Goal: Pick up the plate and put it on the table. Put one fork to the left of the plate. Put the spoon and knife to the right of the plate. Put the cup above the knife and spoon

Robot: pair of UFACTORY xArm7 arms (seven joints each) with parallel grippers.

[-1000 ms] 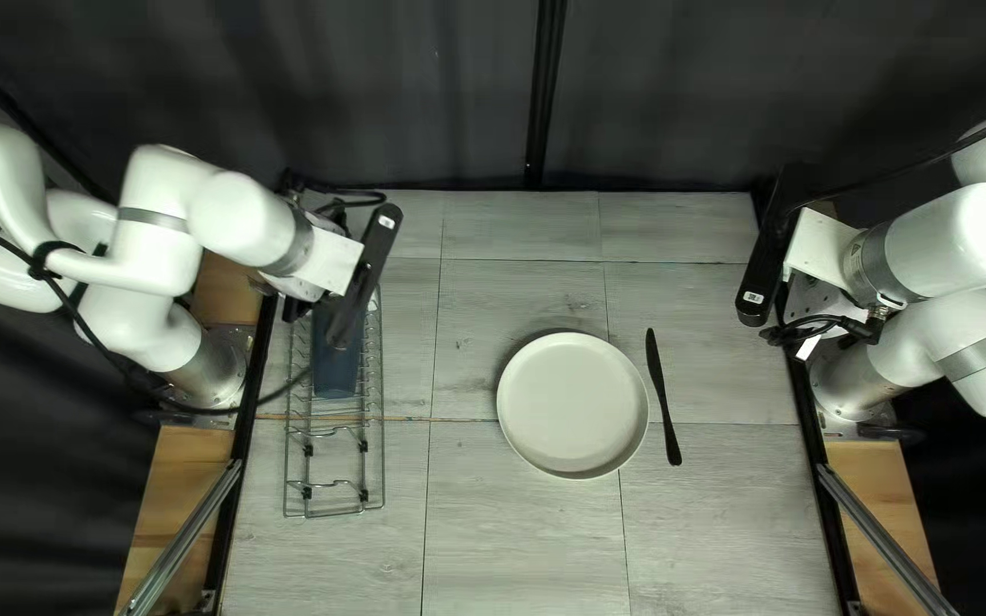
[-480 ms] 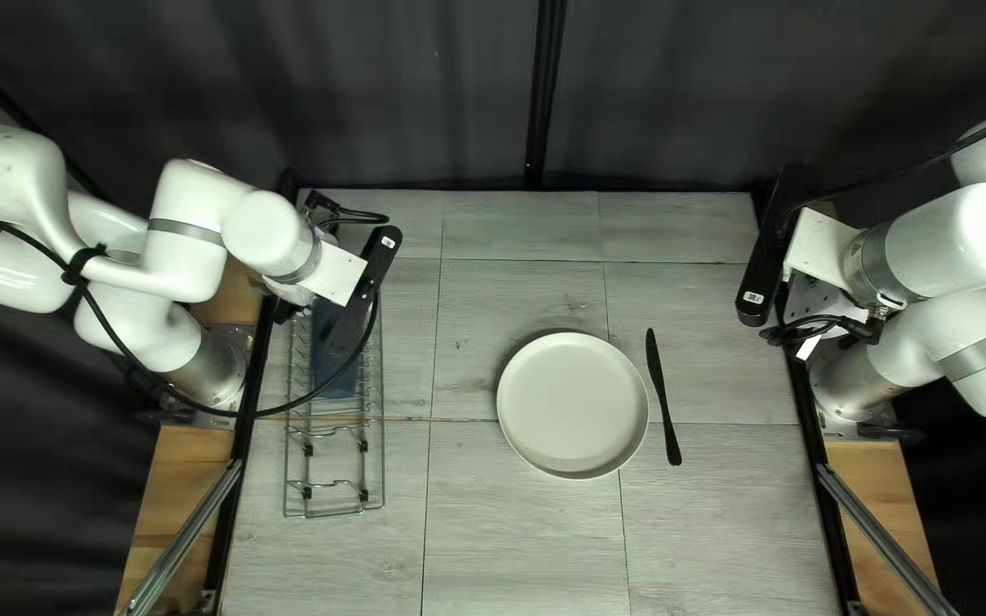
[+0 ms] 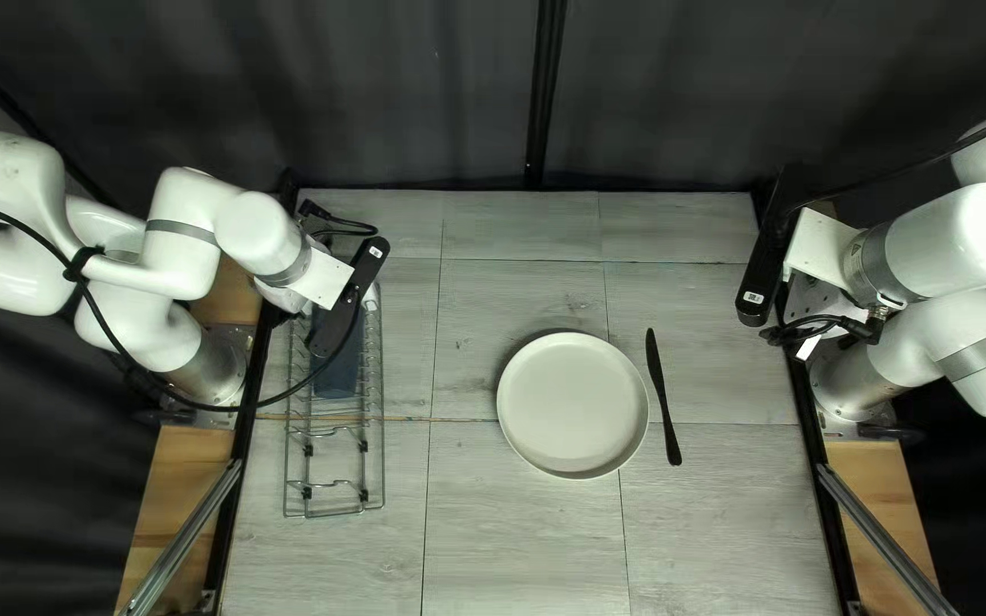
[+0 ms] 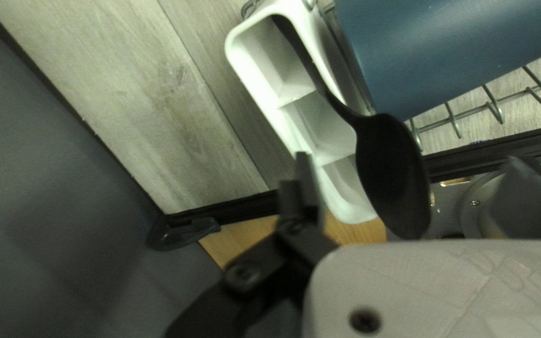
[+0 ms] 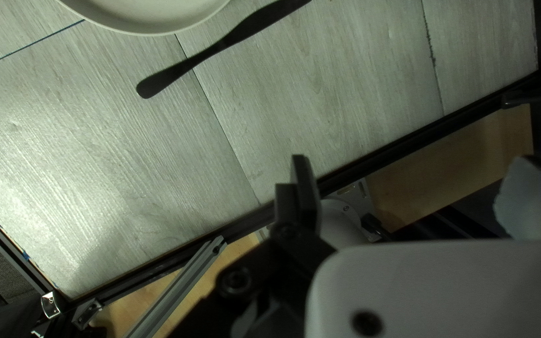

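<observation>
The left gripper [image 3: 347, 299] hangs over the wire rack [image 3: 382, 456], its 2 fingers apart, the spoon's bowl [image 4: 392, 178] showing between them. The spoon's handle runs into a white caddy [image 4: 258, 91]. The plate [image 3: 572, 405] lies on the table [image 3: 516, 548], 1 knife [image 3: 662, 399] just to its right. The right gripper [image 3: 765, 268] has its fingers apart.

The plate [image 3: 573, 405] looks smooth and matt, the rack [image 3: 382, 456] shiny metal, the spoon [image 4: 391, 172] matt
</observation>
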